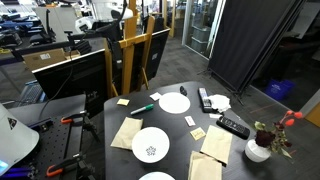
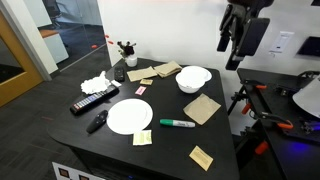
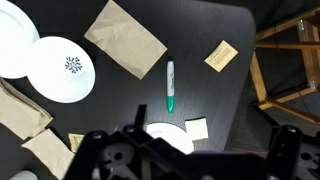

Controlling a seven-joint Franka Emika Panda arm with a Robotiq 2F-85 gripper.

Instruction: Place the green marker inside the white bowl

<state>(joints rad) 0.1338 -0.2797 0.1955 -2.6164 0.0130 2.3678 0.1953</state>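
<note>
The green marker [image 3: 169, 86] lies flat on the dark table, between a tan napkin [image 3: 125, 38] and a plain white plate [image 3: 170, 138]. It shows in both exterior views [image 1: 143, 107] [image 2: 178, 123]. The white bowl [image 3: 62, 68] with a dark centre mark sits to one side of the napkin, apart from the marker, and shows in both exterior views [image 1: 151, 146] [image 2: 193, 78]. My gripper [image 2: 232, 48] hangs high above the table, off its edge. In the wrist view [image 3: 190, 162] its dark jaws frame the bottom, spread apart and empty.
Another white dish [image 3: 12, 35] sits beside the bowl. Yellow sticky notes [image 3: 221, 55] [image 3: 196, 127], more napkins [image 1: 216, 143], two remotes [image 1: 232, 126] [image 1: 204, 98] and a flower vase [image 1: 260, 148] share the table. Wooden furniture [image 3: 285, 60] stands by the table's edge.
</note>
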